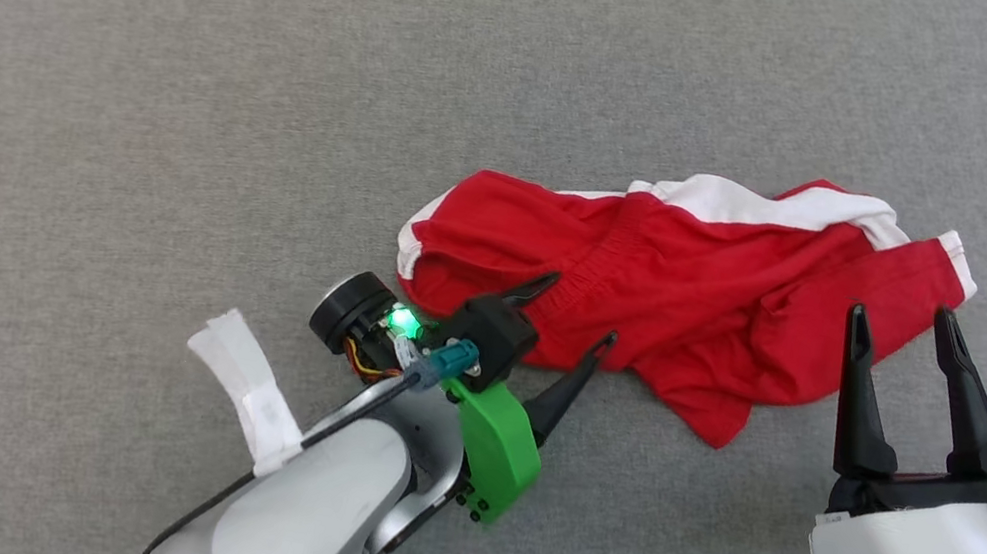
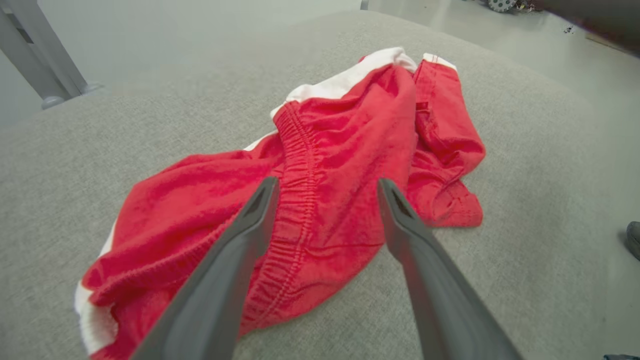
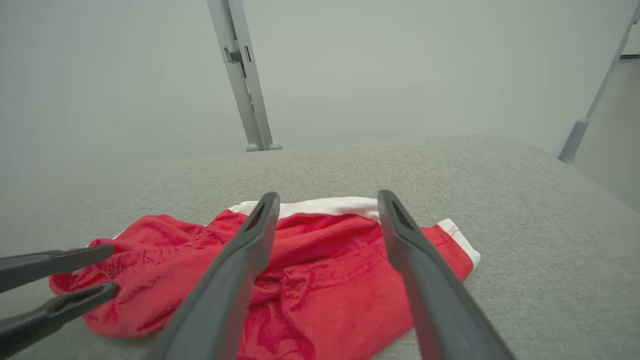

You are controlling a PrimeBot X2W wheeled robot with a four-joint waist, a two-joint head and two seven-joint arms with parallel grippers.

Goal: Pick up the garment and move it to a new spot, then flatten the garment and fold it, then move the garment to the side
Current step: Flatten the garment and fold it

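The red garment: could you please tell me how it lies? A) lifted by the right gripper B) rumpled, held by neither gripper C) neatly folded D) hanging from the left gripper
B: the red garment lies rumpled on the grey surface; the left gripper and right gripper are open, holding nothing.

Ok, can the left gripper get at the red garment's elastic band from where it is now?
Probably yes. The left gripper is open, and the red garment lies just ahead with its elastic band running between the fingers. Nothing covers it on the grey surface.
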